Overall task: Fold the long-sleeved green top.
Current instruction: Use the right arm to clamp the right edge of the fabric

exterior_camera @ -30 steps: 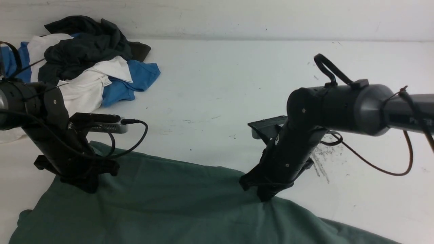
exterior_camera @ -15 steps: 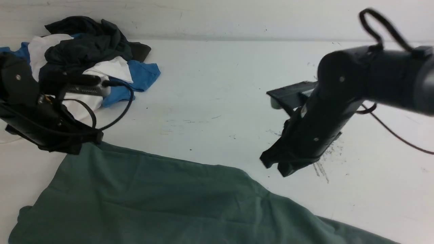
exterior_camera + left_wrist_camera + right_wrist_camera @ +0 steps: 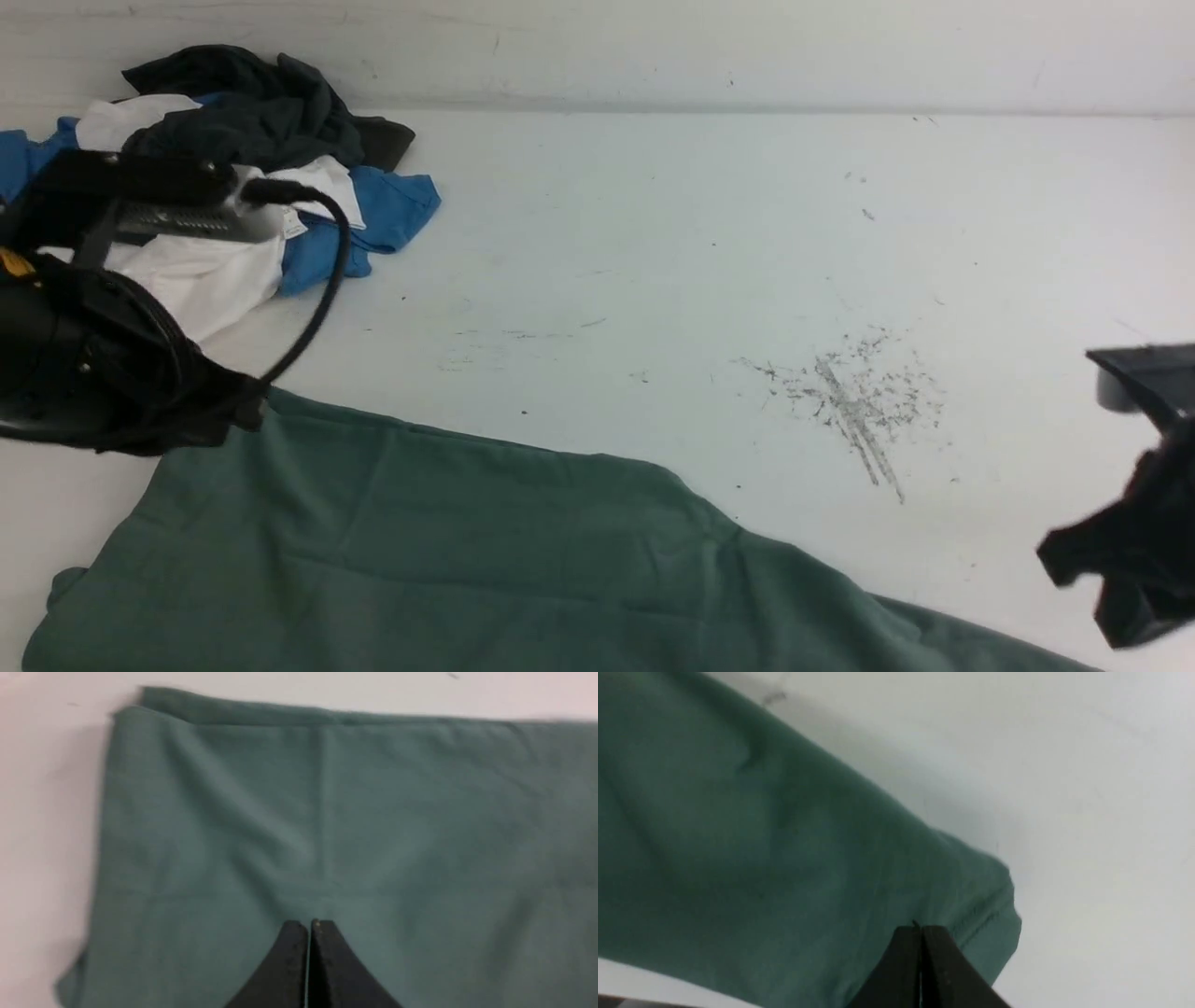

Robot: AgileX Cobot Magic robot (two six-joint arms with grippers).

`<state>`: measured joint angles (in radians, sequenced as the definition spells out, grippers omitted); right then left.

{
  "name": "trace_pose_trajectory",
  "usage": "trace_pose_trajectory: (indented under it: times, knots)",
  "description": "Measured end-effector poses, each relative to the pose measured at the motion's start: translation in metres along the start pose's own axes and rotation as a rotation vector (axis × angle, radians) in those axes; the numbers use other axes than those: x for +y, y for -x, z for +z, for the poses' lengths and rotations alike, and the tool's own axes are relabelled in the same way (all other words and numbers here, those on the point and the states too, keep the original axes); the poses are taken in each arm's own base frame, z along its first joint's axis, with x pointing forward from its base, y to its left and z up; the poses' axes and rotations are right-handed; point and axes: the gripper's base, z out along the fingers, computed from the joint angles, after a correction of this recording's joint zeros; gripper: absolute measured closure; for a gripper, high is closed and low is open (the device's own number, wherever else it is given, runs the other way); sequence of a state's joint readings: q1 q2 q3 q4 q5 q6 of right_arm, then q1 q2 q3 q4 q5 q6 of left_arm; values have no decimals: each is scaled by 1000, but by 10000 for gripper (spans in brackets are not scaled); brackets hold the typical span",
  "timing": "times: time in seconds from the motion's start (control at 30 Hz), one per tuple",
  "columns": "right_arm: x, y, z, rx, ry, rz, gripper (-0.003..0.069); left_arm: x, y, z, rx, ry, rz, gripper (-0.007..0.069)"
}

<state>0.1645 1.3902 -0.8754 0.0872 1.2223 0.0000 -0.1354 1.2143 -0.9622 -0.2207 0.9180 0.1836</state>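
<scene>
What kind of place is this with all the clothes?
Probably a robot test bench for folding laundry: a scuffed white table, a green long-sleeved top spread flat on it, and a heap of other clothes waiting at the far left corner.

Clothes pile (image 3: 252,177) — far-left on scuffed table (image 3: 653,233).

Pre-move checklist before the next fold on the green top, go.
1. Left gripper shut, holding nothing: ok.
2. Right gripper shut, holding nothing: ok.
3. Green long-sleeved top flat on the table: ok.
4. Clothes pile apart from the top: ok.
5. Whole top in view: not ok, near edge cut off.
6. Sleeve cuff tucked in: cannot tell.
</scene>
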Motion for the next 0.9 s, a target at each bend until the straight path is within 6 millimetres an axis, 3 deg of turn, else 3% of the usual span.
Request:
trace_pose_trajectory:
  times: [0.13, 0.37, 0.4, 0.43, 0.53, 0.63, 0.73, 0.87, 0.9]
  knots:
    - [-1, -15, 18, 75, 3, 27, 560, -15, -15, 9, 53, -55, 53, 629]
    - [-5, -25, 44, 130, -23, 126, 223, -22, -25, 16, 108, -79, 74, 629]
    - [-7, -27, 53, 149, -39, 161, 119, -22, -26, 16, 111, -79, 74, 629]
    - [-7, -28, 57, 159, -44, 177, 68, -22, -26, 17, 112, -79, 74, 629]
    - [-8, -25, 71, 186, -48, 195, -12, -22, -26, 17, 111, -80, 77, 629]
    - [-6, -21, 80, 193, -24, 202, -26, -22, -26, 17, 111, -81, 81, 629]
    - [-3, -19, 83, 189, 11, 194, 11, -22, -26, 17, 111, -81, 81, 629]
    - [-1, -18, 84, 184, 38, 162, 333, -22, -26, 17, 111, -81, 83, 629]
    - [-1, -18, 84, 182, 39, 152, 461, -22, -26, 16, 111, -81, 83, 629]
